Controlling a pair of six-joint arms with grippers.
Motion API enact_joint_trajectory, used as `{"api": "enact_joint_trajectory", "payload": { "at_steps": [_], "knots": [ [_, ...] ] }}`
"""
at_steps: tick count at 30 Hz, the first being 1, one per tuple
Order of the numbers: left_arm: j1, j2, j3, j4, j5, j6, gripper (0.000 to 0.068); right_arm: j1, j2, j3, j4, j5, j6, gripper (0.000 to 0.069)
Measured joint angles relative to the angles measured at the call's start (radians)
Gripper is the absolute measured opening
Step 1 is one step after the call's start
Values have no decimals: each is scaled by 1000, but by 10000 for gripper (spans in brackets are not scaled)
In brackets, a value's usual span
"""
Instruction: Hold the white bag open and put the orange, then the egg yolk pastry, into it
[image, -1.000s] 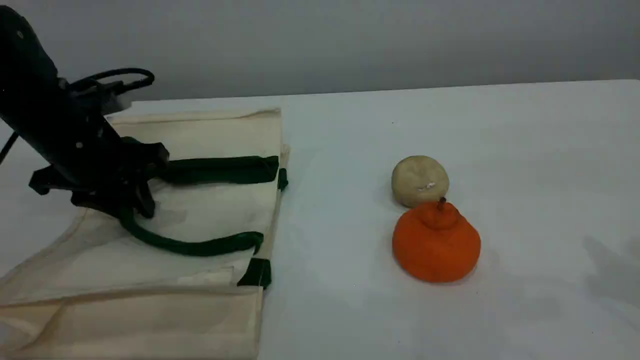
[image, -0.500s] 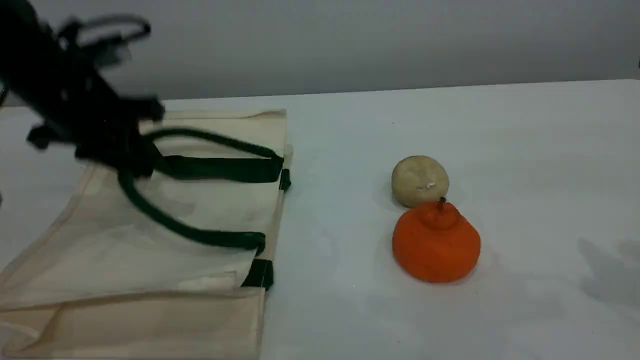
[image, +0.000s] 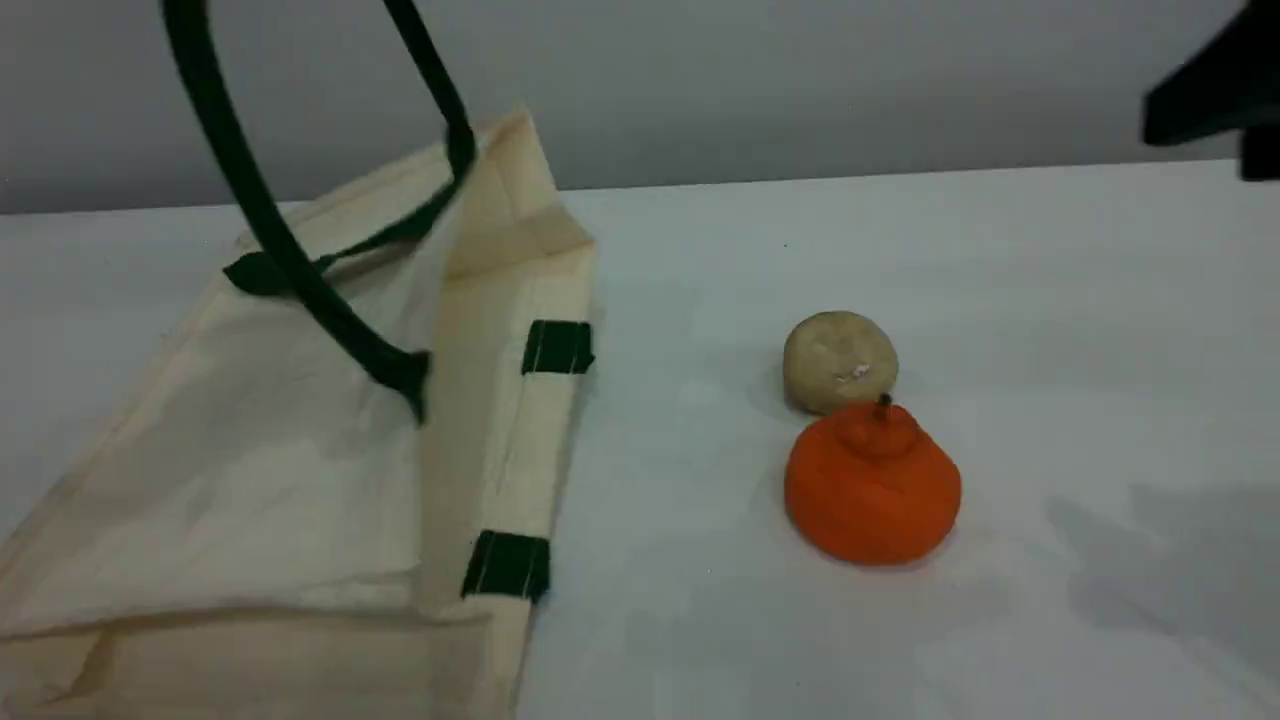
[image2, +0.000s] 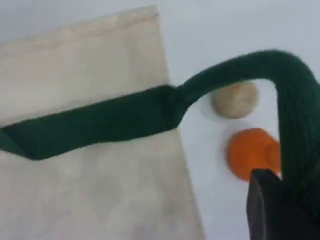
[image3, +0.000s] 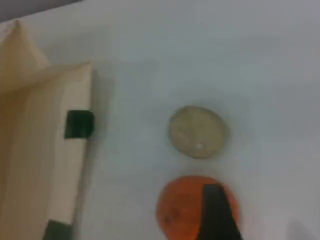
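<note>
The white bag (image: 300, 480) lies at the table's left, mouth toward the fruit. Its upper side is pulled up by one dark green handle (image: 260, 230), which runs out past the top edge. My left gripper (image2: 292, 192) is above the scene view; the left wrist view shows it shut on that handle (image2: 100, 122). The orange (image: 872, 490) sits right of the bag, touching the egg yolk pastry (image: 838, 360) behind it. My right gripper (image: 1215, 90) hangs at the top right, open and empty; in the right wrist view its fingertip (image3: 216, 210) overlaps the orange (image3: 180, 207).
Two green stitched patches (image: 557, 347) mark the bag's lower rim, which lies flat on the white table (image: 700, 250). A grey wall runs behind the table's far edge. A shadow falls on the table at the lower right.
My left gripper shut on the handle and rose out of the scene view, lifting the bag's upper side. The right arm came into view at the top right. Orange and pastry stayed put.
</note>
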Motion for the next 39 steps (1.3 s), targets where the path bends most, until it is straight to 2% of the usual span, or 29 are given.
{"api": "enact_joint_trajectory", "payload": {
  "at_steps": [7,14,18,22,39],
  "knots": [
    [0,-157,0,0,16,-1,69,88,84,0,172,-24,-152,408],
    [0,-163,0,21,25,-26,69,151,220,0,311,-24,-322,408],
    [-13,-163,-5,19,36,-26,69,151,302,-17,317,-16,-418,408],
    [-54,-163,-39,29,63,-26,69,151,374,-55,316,24,-420,408],
    [-56,-163,-59,30,76,-35,69,169,558,-177,312,88,-418,408]
  ]
}}
